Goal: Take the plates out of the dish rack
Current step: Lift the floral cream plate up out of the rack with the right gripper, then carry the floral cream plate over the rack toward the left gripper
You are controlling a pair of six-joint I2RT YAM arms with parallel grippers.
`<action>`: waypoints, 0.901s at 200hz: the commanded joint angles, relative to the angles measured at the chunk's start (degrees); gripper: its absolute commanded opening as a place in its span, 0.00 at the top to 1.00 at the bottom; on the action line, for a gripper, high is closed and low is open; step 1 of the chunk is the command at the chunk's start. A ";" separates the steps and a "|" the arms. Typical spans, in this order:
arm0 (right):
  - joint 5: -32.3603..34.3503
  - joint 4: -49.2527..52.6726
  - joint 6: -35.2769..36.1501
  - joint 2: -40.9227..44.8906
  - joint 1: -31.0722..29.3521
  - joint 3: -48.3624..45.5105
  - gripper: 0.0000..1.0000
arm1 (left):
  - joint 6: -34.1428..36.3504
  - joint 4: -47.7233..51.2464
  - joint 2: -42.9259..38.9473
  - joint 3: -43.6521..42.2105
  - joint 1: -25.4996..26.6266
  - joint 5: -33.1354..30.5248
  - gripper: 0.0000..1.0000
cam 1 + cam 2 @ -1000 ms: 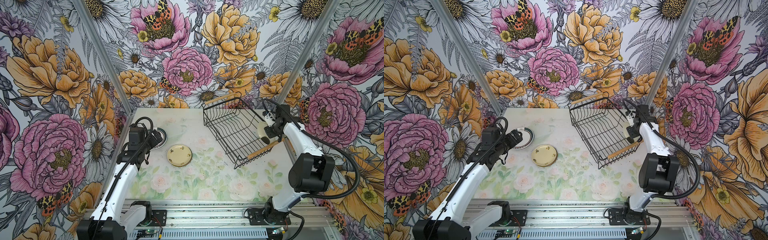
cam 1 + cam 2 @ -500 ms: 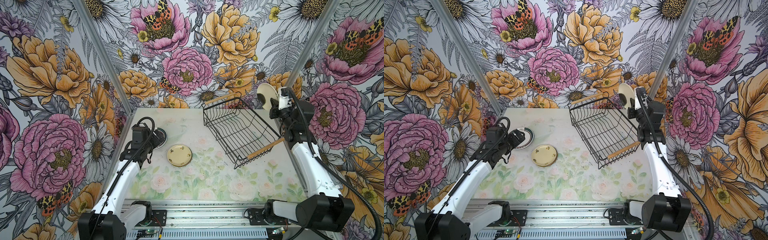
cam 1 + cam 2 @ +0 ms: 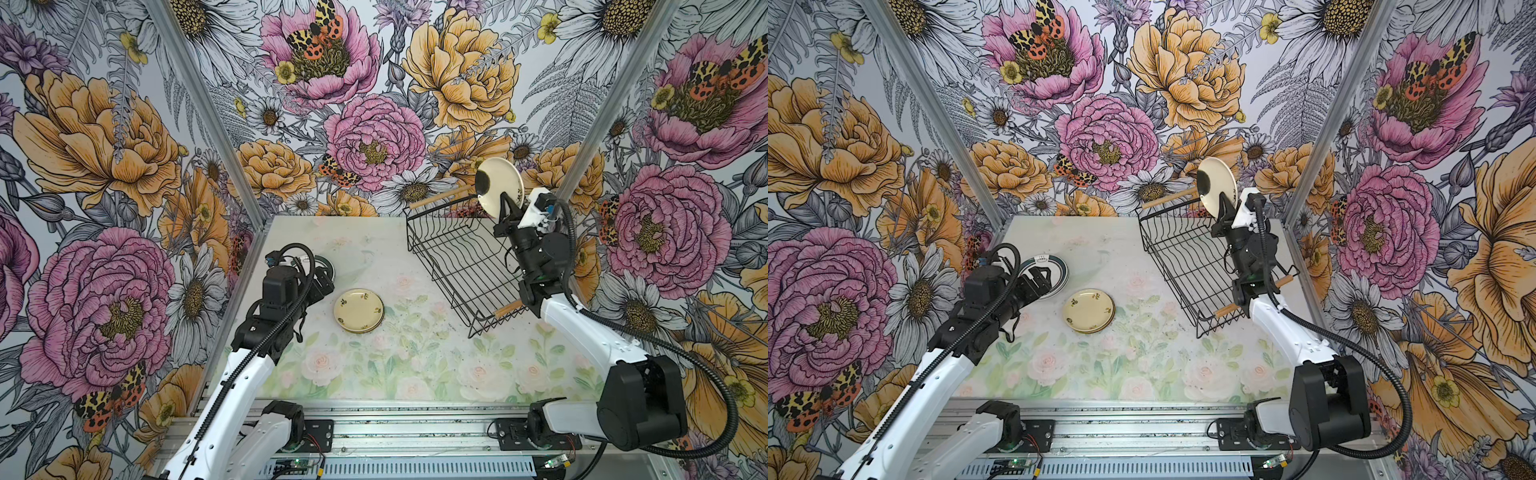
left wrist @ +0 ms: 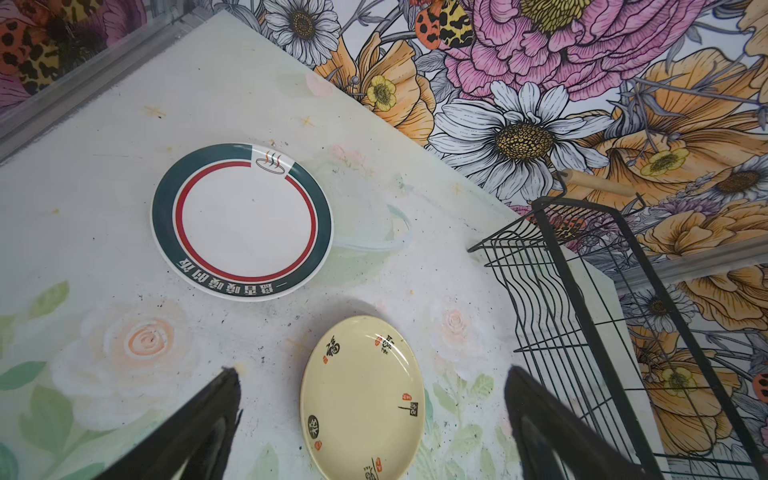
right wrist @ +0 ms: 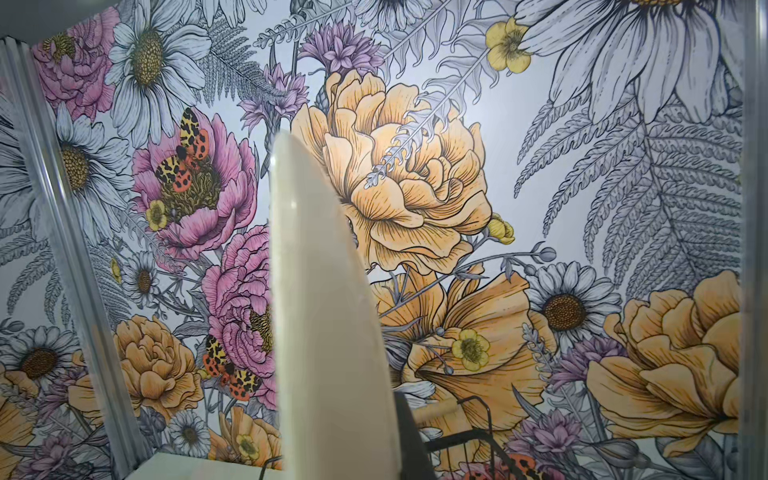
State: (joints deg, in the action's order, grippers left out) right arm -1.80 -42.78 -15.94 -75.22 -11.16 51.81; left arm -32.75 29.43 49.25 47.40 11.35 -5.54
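Note:
My right gripper (image 3: pixel 509 212) is shut on the lower edge of a cream plate (image 3: pixel 498 187), which it holds upright in the air above the far end of the dish rack (image 3: pixel 461 257). In the right wrist view that plate (image 5: pixel 328 311) shows edge-on against a dark finger (image 5: pixel 409 436). No plate shows among the black wires of the rack (image 3: pixel 1187 257). My left gripper (image 4: pixel 372 374) hangs open and empty over the table. A cream plate (image 4: pixel 361 399) lies below it, and a white plate (image 4: pixel 242 220) with a dark green rim lies beyond that.
The cream plate (image 3: pixel 358 310) on the table rests on another at mid-table. My left arm partly hides the green-rimmed plate (image 3: pixel 1054 266). The rack stands slanted at the back right, with wooden handles (image 3: pixel 509 308) at both ends. Flowered walls close in the back and sides.
My right arm has lifted the cream plate from low by the rack's right side up over its far end. The left arm has barely moved.

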 commanded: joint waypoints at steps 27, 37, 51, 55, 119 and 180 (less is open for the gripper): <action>3.86 -1.59 -19.07 7.97 -3.57 -4.36 1.00 | 1.97 -0.18 -1.78 -1.11 -0.17 5.40 0.01; 3.81 1.32 -22.42 8.74 -4.26 -4.47 1.00 | 1.64 0.06 -1.01 -0.83 -0.18 6.72 0.01; 1.86 3.89 -26.96 9.13 -4.90 -4.57 1.00 | 0.41 0.44 0.28 -0.23 -0.33 9.73 0.01; 1.55 4.77 -28.31 9.13 -5.15 -4.55 1.00 | -0.12 0.59 0.64 -0.03 -0.26 10.46 0.01; -8.95 17.78 -50.65 3.04 -7.17 -1.37 1.00 | -3.16 -4.15 -0.87 -2.31 4.84 8.16 0.01; -28.90 29.17 -56.12 -6.03 -8.75 7.79 1.00 | -7.16 -7.69 1.25 1.20 10.71 5.11 0.01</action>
State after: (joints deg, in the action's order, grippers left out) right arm -19.66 -16.23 -67.66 -79.33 -19.09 56.12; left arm -37.65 25.32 49.78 46.19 20.08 1.43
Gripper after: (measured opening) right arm 0.115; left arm 0.987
